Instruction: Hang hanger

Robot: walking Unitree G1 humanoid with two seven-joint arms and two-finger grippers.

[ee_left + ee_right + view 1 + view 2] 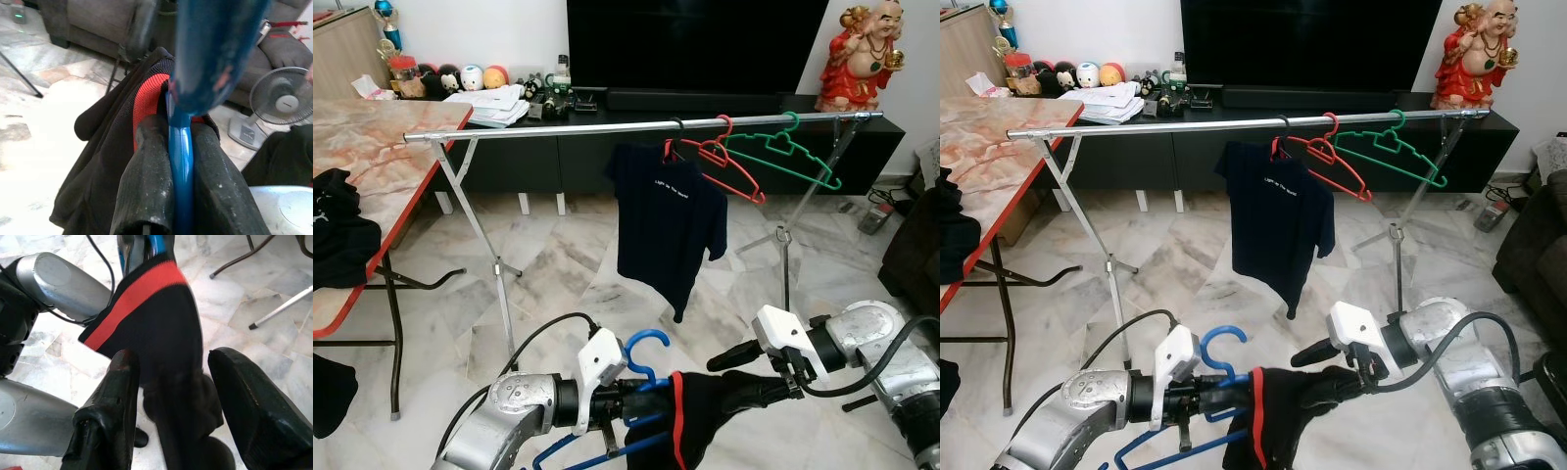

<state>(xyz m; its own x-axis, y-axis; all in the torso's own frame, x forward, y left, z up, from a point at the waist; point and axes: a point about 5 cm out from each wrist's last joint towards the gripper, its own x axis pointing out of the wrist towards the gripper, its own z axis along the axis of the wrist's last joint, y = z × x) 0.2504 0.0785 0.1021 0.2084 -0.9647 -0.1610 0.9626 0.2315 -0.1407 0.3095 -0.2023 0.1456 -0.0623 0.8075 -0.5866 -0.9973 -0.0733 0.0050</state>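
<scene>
Left gripper (pixel 181 196) is clamped on the neck of the blue hanger (pixel 644 354), held low in front of me; my right gripper (pixel 171 396) stands open astride the black garment with the red band (pixel 146 318) draped on it. I judge the dressing step only partly done; next the garment must be pulled further onto the hanger, before the hook is lifted onto the rail (pixel 558 130), left of the hung dark shirt (pixel 664 220). Hanger's lower bar and the garment's far side are cut off, so its seating cannot be confirmed.

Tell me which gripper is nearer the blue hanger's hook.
Left. The left gripper is clamped on the blue hanger just below its hook; the right gripper is farther over, around the black garment.
</scene>
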